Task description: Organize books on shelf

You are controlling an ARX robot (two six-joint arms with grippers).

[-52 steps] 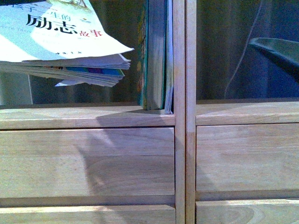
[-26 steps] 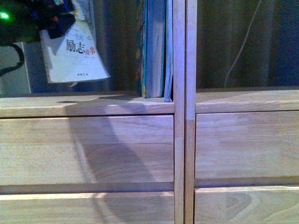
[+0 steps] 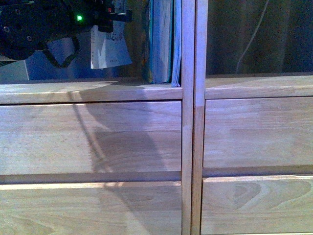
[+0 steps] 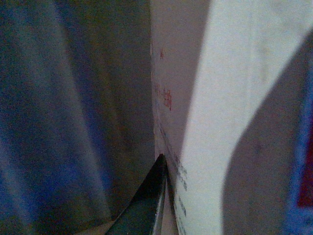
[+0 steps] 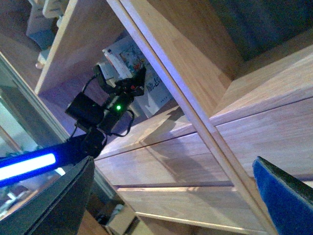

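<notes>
1. Since half a second ago, your white-covered book (image 3: 109,50) has shifted toward the standing books (image 3: 164,44) and shows smaller, and the left arm now fills the front view's upper left corner.
2. The shelf (image 3: 137,139) spans the front view: plain wooden drawer fronts and two thin posts side by side.
3. The standing books are upright on the left unit's ledge, pressed against its post.
4. The white-covered book hangs above that ledge, near the standing books but apart. Its dark and red print is too blurred to read.
5. Your left gripper (image 5: 121,74) is clamped on that book from the front.
6. Your right gripper (image 5: 171,196) is spread wide, holding nothing.
</notes>
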